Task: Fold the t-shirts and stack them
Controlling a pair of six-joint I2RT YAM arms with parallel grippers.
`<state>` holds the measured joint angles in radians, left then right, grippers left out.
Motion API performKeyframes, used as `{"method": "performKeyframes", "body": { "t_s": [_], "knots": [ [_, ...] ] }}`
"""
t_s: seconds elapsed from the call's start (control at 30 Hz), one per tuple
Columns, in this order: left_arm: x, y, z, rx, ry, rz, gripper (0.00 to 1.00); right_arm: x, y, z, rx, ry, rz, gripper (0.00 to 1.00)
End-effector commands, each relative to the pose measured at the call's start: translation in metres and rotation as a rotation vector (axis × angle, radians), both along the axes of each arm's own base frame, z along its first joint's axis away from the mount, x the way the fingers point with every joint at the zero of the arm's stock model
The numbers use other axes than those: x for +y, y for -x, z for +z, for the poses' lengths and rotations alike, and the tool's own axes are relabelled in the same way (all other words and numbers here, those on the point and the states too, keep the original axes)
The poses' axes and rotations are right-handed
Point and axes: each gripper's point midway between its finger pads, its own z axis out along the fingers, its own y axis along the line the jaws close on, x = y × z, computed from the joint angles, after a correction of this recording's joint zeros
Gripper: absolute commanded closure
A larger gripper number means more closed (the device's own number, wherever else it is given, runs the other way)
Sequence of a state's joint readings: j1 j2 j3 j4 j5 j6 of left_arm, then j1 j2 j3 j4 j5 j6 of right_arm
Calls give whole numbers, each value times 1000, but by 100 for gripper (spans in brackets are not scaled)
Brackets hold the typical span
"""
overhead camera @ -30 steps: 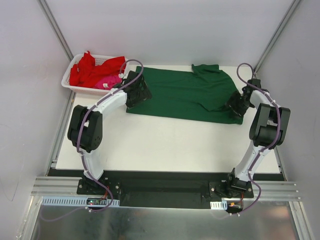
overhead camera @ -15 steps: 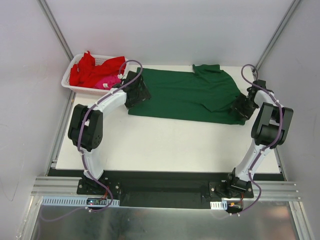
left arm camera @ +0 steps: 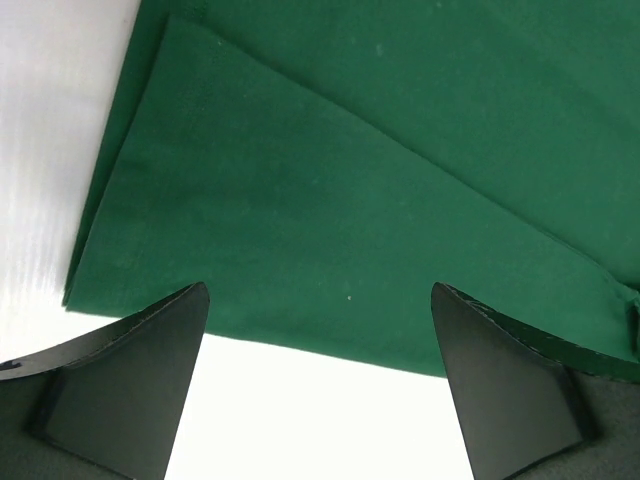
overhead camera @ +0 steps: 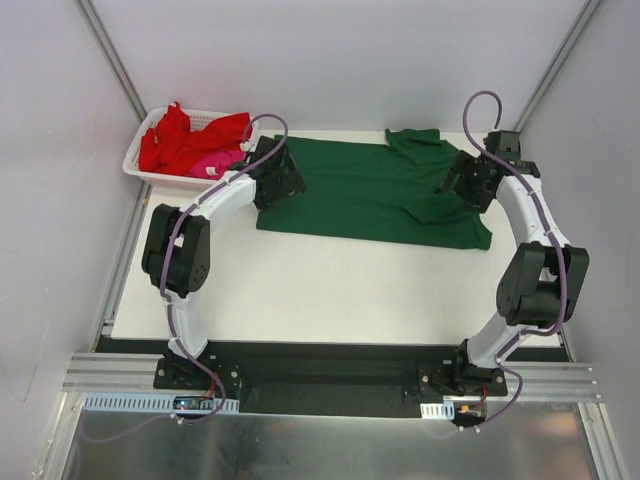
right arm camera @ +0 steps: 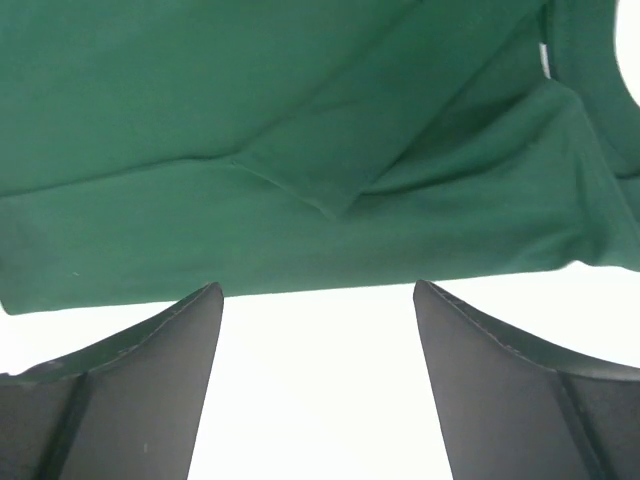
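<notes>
**Claws spread wide over both ends of the green tee**

Far left, a white plastic mesh basket (overhead camera: 133, 164) holds a crumpled bright red t-shirt (overhead camera: 176, 140) and a magenta-pink t-shirt (overhead camera: 216, 162). Just beside it, the left claw (left arm camera: 318, 300) hangs open and empty over the hem corner of the dark green cotton t-shirt (overhead camera: 370, 190). This tee lies flat on the white bench (overhead camera: 330, 290), long axis left to right, collar at the far right. The right claw (right arm camera: 318, 292) is open, empty, above its near edge there.
</notes>
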<state>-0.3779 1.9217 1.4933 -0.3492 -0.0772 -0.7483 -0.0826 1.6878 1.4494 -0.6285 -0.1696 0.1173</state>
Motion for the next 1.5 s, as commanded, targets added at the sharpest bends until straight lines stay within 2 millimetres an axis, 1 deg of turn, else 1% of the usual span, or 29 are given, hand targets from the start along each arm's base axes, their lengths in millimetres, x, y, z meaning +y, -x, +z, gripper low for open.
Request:
{"method": "performKeyframes", "body": {
  "t_s": [0.0,0.03,0.07,0.13,0.17,0.3,0.4,0.47,0.5,0.57,0.73,0.77,0.8,0.87,0.9,0.97,1.0,1.03,1.07,1.1,1.13,1.17,1.23,1.27,1.33,1.37,1.4,1.43,1.47],
  "knots": [
    [-4,-5,-11,37,20,20,6,-6,0,-40,94,-47,-88,19],
    [-5,-5,-16,46,19,28,6,-6,-3,-46,101,-54,-89,19],
    [-4,-6,-19,48,13,34,6,-5,-4,-61,138,-63,-92,19],
    [-1,-4,-28,67,7,55,6,-8,-9,-70,154,-70,-102,19],
    [0,-5,-31,70,7,60,6,-8,-10,-81,179,-81,-112,19],
    [-3,-7,-47,83,12,59,6,-11,-17,-95,184,-100,-117,19],
    [-4,-5,-62,101,14,64,6,-15,-13,-108,218,-94,-120,20],
    [-4,-1,-74,130,17,70,6,-16,-5,-119,250,-96,-127,20],
    [-2,6,-82,153,10,76,6,-17,-2,-123,264,-97,-134,20],
    [1,12,-84,161,5,96,6,-17,10,-132,297,-103,-138,20],
    [11,39,-84,170,-41,107,6,-18,25,-137,313,-103,-132,21],
    [11,43,-84,169,-49,107,7,-18,26,-134,310,-107,-132,21],
    [15,49,-84,171,-58,117,7,-16,33,-137,323,-111,-134,21],
    [19,62,-90,190,-73,126,6,-17,40,-132,315,-99,-154,21],
    [20,65,-89,190,-70,135,7,-17,49,-138,326,-98,-159,21],
    [23,76,-94,207,-77,137,7,-18,56,-134,310,-87,-167,21],
    [23,78,-90,200,-76,140,7,-17,60,-134,312,-83,-165,21],
    [24,82,-91,202,-83,138,6,-16,72,-140,336,-82,-167,21],
    [26,92,-96,217,-95,134,7,-17,77,-141,342,-76,-170,21],
    [23,96,-93,210,-90,130,6,-17,81,-139,335,-76,-173,21],
    [23,101,-93,211,-96,127,6,-15,91,-143,353,-76,-169,21],
    [26,111,-98,227,-111,126,6,-15,95,-143,352,-71,-171,21],
    [24,120,-95,217,-115,119,6,-14,99,-137,331,-72,-177,21],
    [27,127,-99,225,-131,119,6,-13,108,-141,345,-73,-180,21],
    [29,136,-96,221,-131,121,6,-12,116,-139,346,-73,-185,20],
    [34,147,-101,237,-143,125,6,-10,125,-143,364,-76,-185,21],
    [35,150,-96,225,-128,142,6,-9,130,-144,372,-81,-184,21],
    [36,156,-97,228,-129,147,6,-7,133,-143,369,-88,-184,21],
    [43,169,-103,248,-139,157,6,-4,138,-143,374,-99,-178,20]
  ]
}}
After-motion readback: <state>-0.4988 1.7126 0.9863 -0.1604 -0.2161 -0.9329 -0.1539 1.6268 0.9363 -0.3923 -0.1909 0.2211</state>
